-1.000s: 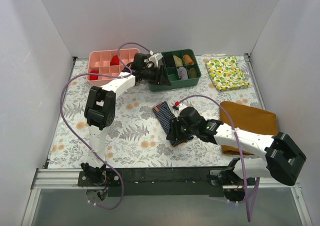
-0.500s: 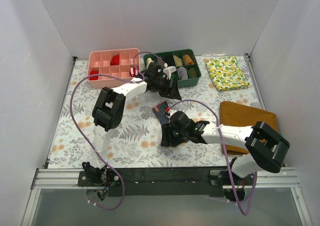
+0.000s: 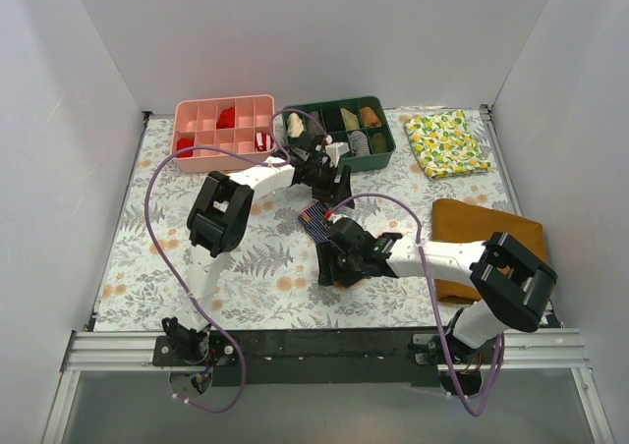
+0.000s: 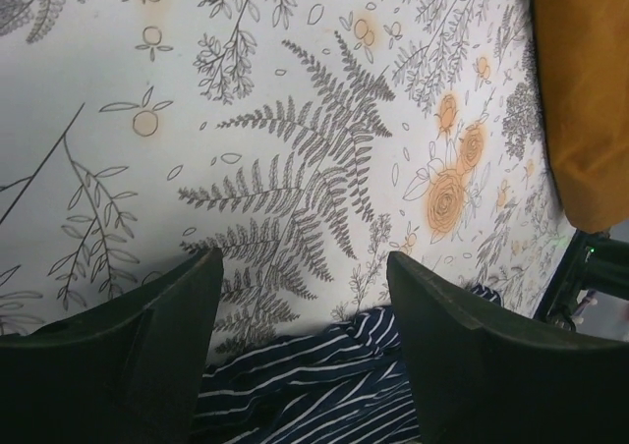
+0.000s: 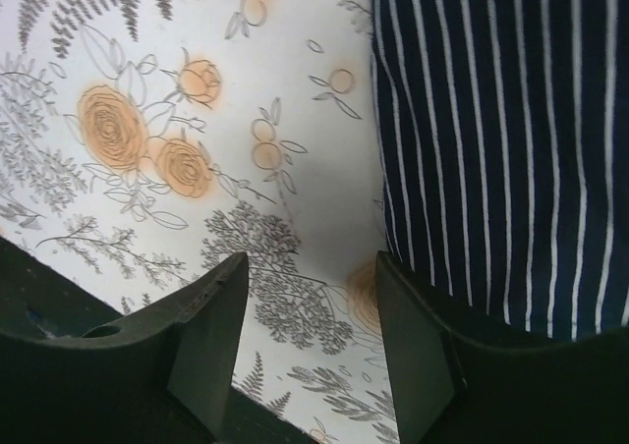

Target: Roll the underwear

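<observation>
Top external view: soft dark navy striped cloth underwear point(image 3: 316, 217) lies on the flowery table point(image 3: 147, 223). The left end effector point(image 3: 338, 191) and right end effector point(image 3: 325, 270) are at its ends, both spread.

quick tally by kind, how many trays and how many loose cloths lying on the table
trays: 2 (pink tray, green tray)
loose cloths: 3 (lemon-print cloth, mustard-brown cloth, striped underwear)
total: 5
</observation>
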